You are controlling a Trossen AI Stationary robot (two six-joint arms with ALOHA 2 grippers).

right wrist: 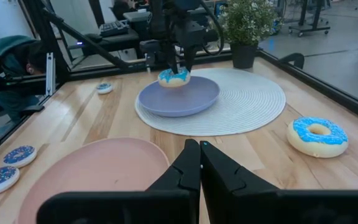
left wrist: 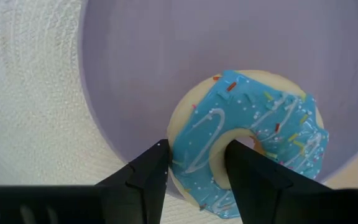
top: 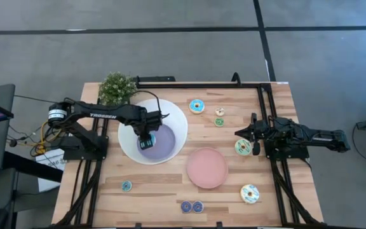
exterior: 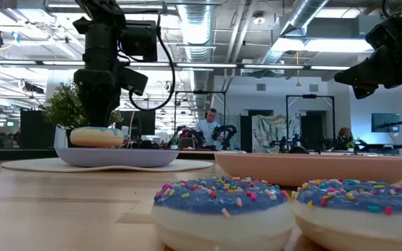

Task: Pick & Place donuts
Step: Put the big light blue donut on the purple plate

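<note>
My left gripper (top: 146, 141) reaches over the round white mat (top: 173, 117) with the lilac dish and is shut on a blue-iced donut (left wrist: 253, 134), which the low view shows at the lilac dish's rim (exterior: 117, 157). My right gripper (right wrist: 199, 167) is shut, touches nothing and waits near the table's right edge, beside a green-iced donut (top: 243, 147). Other donuts lie flat on the table: a blue one (top: 197, 106), two small ones (top: 220, 112) (top: 219, 122), a pale one (top: 250, 193), two dark blue ones (top: 192, 207) and a small blue one (top: 126, 186). My left gripper holds the blue-iced donut by its ring wall (left wrist: 197, 158). One finger (left wrist: 247, 168) stands in the hole and the other (left wrist: 151, 168) outside the ring. The fingers come from above, pointing down. Whether the donut rests on the lilac dish or hangs just above it, I cannot tell.
A round pink plate (top: 206, 167) lies right of the mat, toward the near edge. A potted plant (top: 117, 88) stands at the far left corner. A black frame (top: 262, 95) runs along the table's far and right sides. Bare wood shows left of the pink plate.
</note>
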